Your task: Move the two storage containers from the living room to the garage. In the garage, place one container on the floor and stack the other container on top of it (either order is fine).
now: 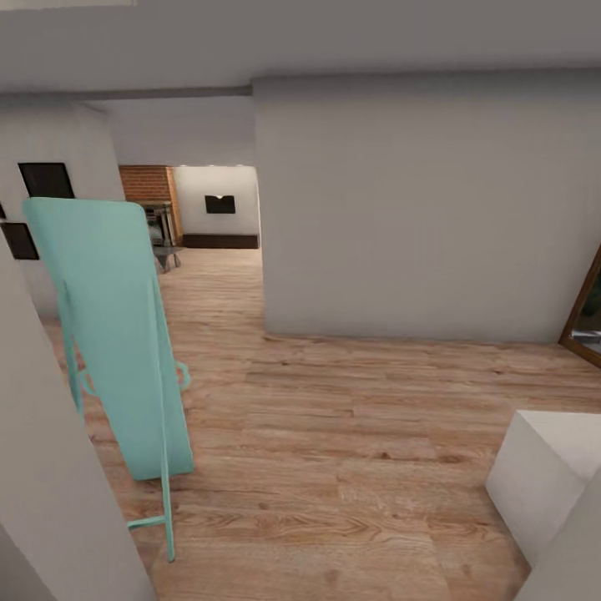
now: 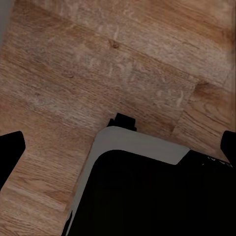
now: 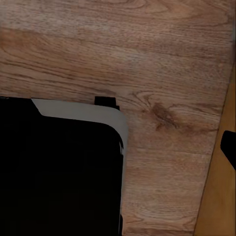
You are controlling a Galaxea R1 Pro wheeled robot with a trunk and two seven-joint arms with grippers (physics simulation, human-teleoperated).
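The two storage containers are out of view. I stand in a hallway on light wood-plank flooring (image 1: 351, 434). Through an opening at the far left lies the living room, with its red brick fireplace (image 1: 146, 185), a black wall TV (image 1: 219, 204) and a dark low cabinet (image 1: 221, 241). My left gripper (image 2: 119, 147) hangs open over the planks, its black fingertips (image 2: 11, 147) at the picture's two sides, above my own dark base (image 2: 147, 196). My right gripper (image 3: 118, 147) is open too, with one fingertip (image 3: 229, 146) showing beside the base (image 3: 59, 172). Neither holds anything.
A turquoise standing frame (image 1: 108, 334) leans close on the left, beside a near white wall (image 1: 42, 484). A broad white wall (image 1: 417, 209) blocks the way straight ahead. A white block (image 1: 542, 476) sits at the lower right, and a wooden door frame (image 1: 584, 321) at the right edge.
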